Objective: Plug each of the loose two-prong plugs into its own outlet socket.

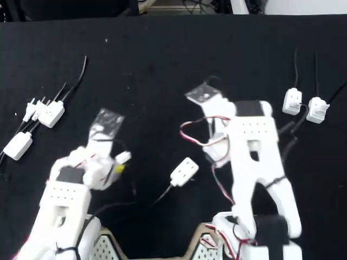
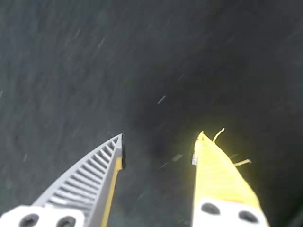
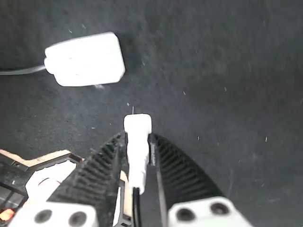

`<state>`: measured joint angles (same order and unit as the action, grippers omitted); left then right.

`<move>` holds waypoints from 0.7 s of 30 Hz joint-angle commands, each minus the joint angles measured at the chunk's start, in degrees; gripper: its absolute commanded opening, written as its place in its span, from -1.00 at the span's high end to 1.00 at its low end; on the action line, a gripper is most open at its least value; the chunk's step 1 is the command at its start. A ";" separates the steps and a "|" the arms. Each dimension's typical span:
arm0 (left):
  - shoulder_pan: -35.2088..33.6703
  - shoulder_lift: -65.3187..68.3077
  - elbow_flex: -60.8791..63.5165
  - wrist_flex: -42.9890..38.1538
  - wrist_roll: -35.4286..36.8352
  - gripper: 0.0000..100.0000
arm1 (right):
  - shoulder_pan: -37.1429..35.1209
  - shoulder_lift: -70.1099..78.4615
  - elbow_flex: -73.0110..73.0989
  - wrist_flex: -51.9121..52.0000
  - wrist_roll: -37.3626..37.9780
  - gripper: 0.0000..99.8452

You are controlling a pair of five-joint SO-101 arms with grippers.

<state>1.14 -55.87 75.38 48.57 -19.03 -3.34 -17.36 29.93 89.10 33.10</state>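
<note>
I work over a black cloth-covered table [image 1: 162, 54] with two white plastic arms: my left arm [image 1: 65, 200] at the near left, my right arm [image 1: 252, 157] right of the middle.

I count three white rounded rectangular socket blocks. One socket block [image 1: 184, 170] lies between my arms, trailing a thin cord. The other two blocks [image 1: 51, 114] [image 1: 18, 145] lie at the far left.

Two white corded pieces [image 1: 293, 101] [image 1: 317, 109] sit side by side at the far right, and two small pronged plugs [image 1: 31, 110] lie just beside the upper left block.

My right gripper [image 3: 137, 137] is clenched on one small white plug [image 3: 137, 125] with a black cord, near the middle block but apart from it.

My left gripper [image 2: 158, 146] is spread wide over bare cloth, holding nothing.
</note>
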 commanded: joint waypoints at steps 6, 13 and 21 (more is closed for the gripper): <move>-10.15 -21.36 13.67 0.00 -4.31 0.52 | -5.27 9.19 -10.07 -0.79 -0.62 0.98; -10.15 -39.21 21.14 3.43 1.49 0.52 | -6.51 11.82 -13.58 5.19 -6.68 0.98; -10.15 -48.18 21.93 12.40 1.76 0.52 | -9.76 11.82 -13.23 4.48 -7.38 0.98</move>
<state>-8.35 -103.60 96.04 60.09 -18.24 -12.04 -5.14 18.59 95.43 26.33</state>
